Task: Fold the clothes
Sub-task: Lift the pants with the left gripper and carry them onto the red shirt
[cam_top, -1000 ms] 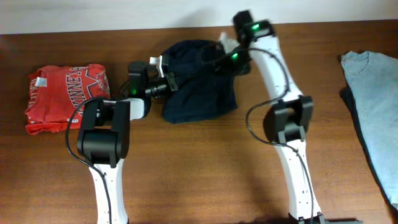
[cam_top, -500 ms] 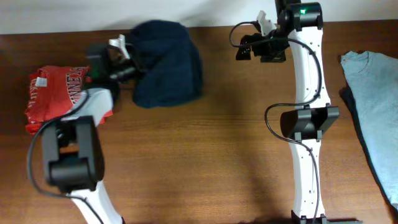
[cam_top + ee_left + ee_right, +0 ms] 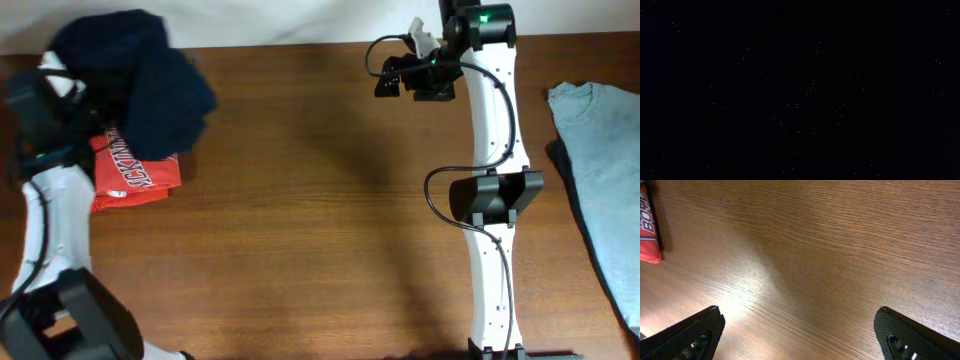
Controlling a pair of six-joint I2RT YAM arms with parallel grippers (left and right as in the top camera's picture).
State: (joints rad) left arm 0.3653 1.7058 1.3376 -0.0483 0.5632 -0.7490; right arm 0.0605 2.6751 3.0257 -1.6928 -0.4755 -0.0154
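The left arm has swung hard out to its own side in the last second, and the navy garment has gone with it. A moment ago it lay in the middle of the table; now it hangs in a loose bunch at the far left edge, partly over the folded red shirt. The left gripper is mostly buried in the cloth, and its wrist view is solid black, as though fabric covers the lens. Its jaws are pressed together, and since the garment travelled with the arm, I judge it is pinching a fold of it. The right gripper has let go and drawn back toward the far edge — its fingers stand spread wide over bare wood with nothing between them. The grey-blue T-shirt lies untouched at the right. To my eye this looks less like folding than carrying off — the garment seems bundled and headed for the pile, though whether it is neatly folded inside that bunch I cannot tell.
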